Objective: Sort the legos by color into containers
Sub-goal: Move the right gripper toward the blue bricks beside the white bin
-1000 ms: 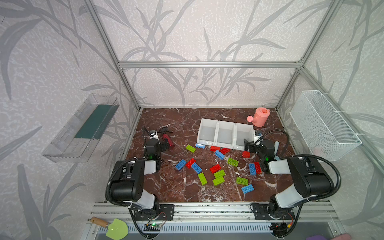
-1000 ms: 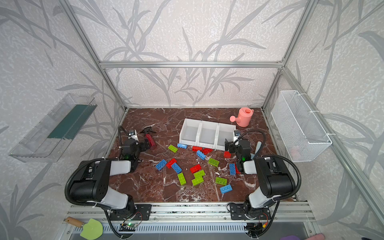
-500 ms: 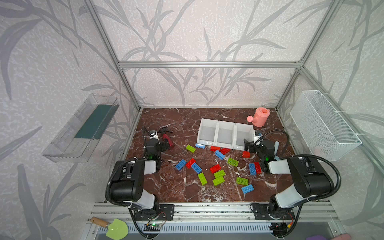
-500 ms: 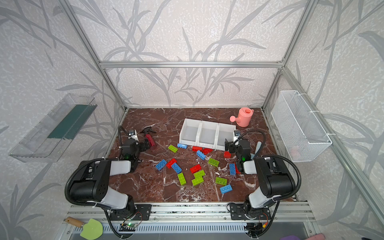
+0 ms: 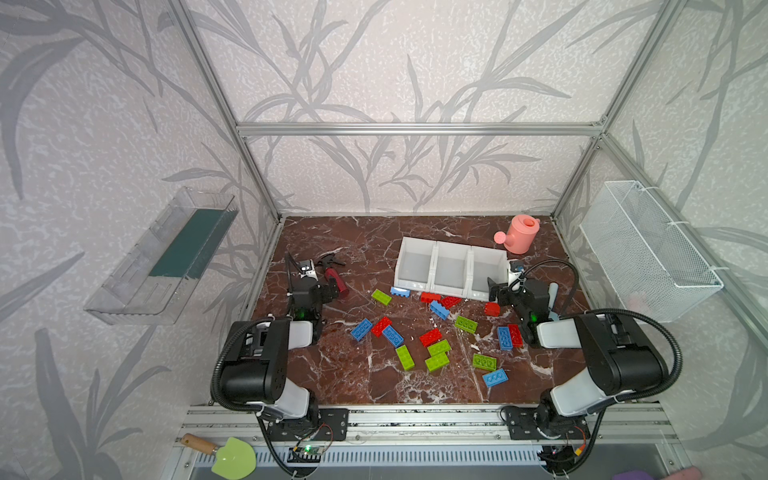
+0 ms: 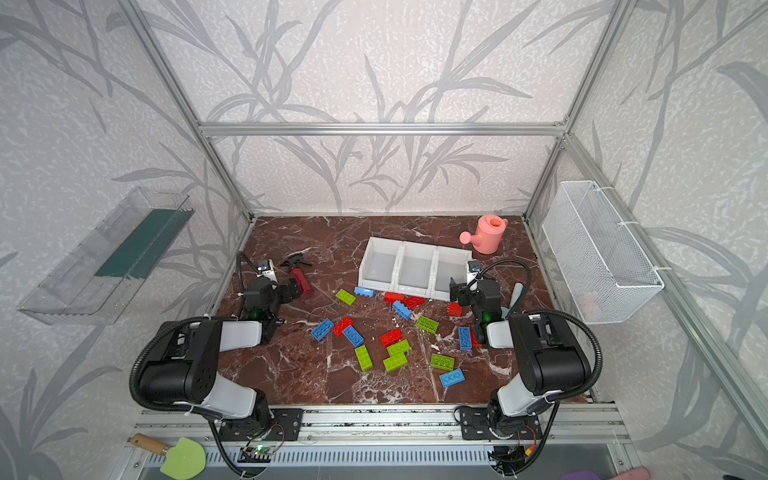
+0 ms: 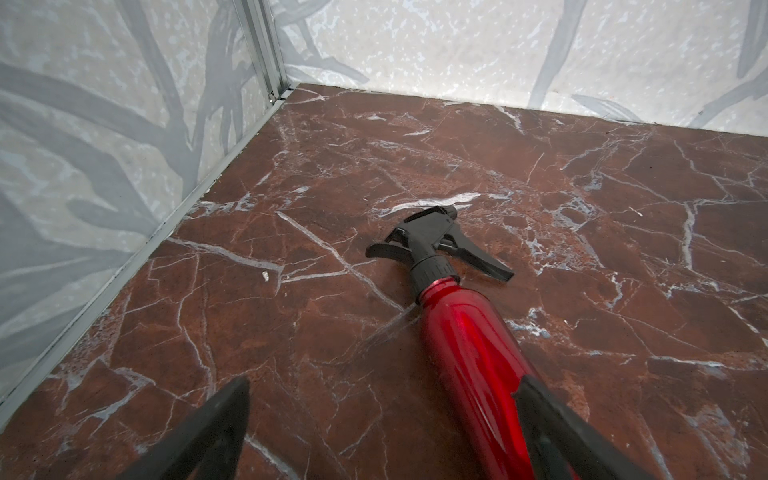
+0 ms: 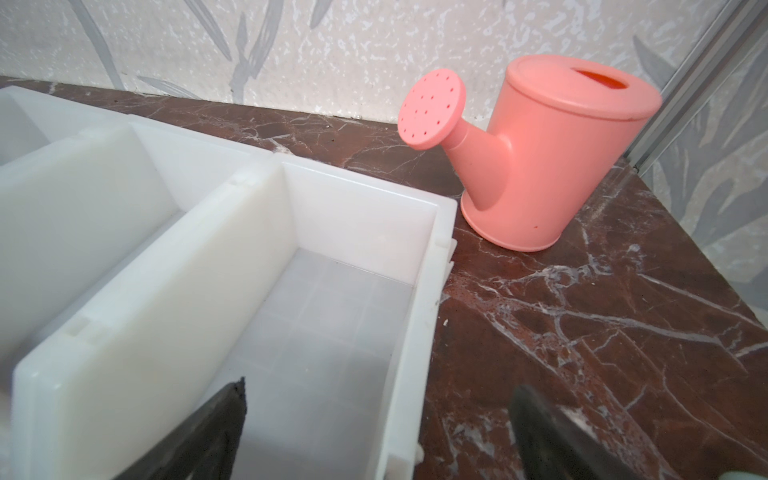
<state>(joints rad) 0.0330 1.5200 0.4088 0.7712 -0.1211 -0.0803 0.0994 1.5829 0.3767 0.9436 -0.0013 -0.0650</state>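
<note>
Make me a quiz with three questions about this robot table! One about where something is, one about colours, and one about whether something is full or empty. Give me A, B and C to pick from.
1. Where does the pink watering can stand?
A) front left corner
B) back right, just behind the white bins
C) right in the middle

2. How many colours do the bricks come in?
A) one
B) three
C) five

3. What is inside the white bins?
A) nothing yet
B) all the bricks
C) water

Answers:
1 B, it stands near the back wall, past the right-hand bin.
2 B, there are red, blue and green ones.
3 A, all three bins show bare white floors, and the bricks lie on the table in front of them.
</note>
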